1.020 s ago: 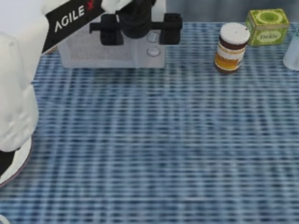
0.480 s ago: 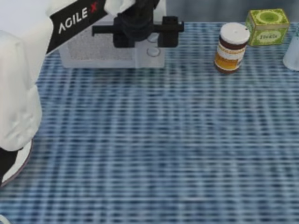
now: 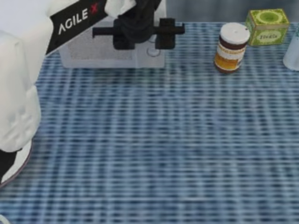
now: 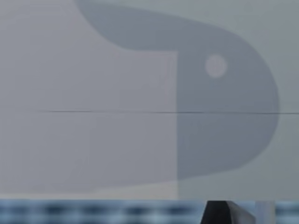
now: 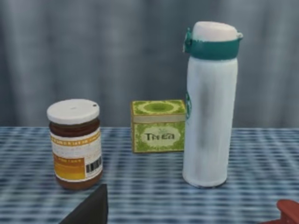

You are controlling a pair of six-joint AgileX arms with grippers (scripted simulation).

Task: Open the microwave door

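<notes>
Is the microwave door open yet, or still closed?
Closed. In the top view the microwave door lies flush with the knob panel, no gap showing. The left gripper is over the microwave front, fingers spread.

Light-grey microwave [image 3: 112, 53] with a speckled grey door [image 3: 96, 49]; blue-and-white checked tablecloth [image 3: 163, 140]; brown jar [image 3: 230, 48] with a white lid; green tea box [image 3: 267, 26]; white, teal-capped flask [image 5: 209, 105].

Overhead camera above table [image 3: 154, 140]; left wrist close against microwave [image 4: 93, 93]; right wrist facing jar [image 5: 74, 142].
</notes>
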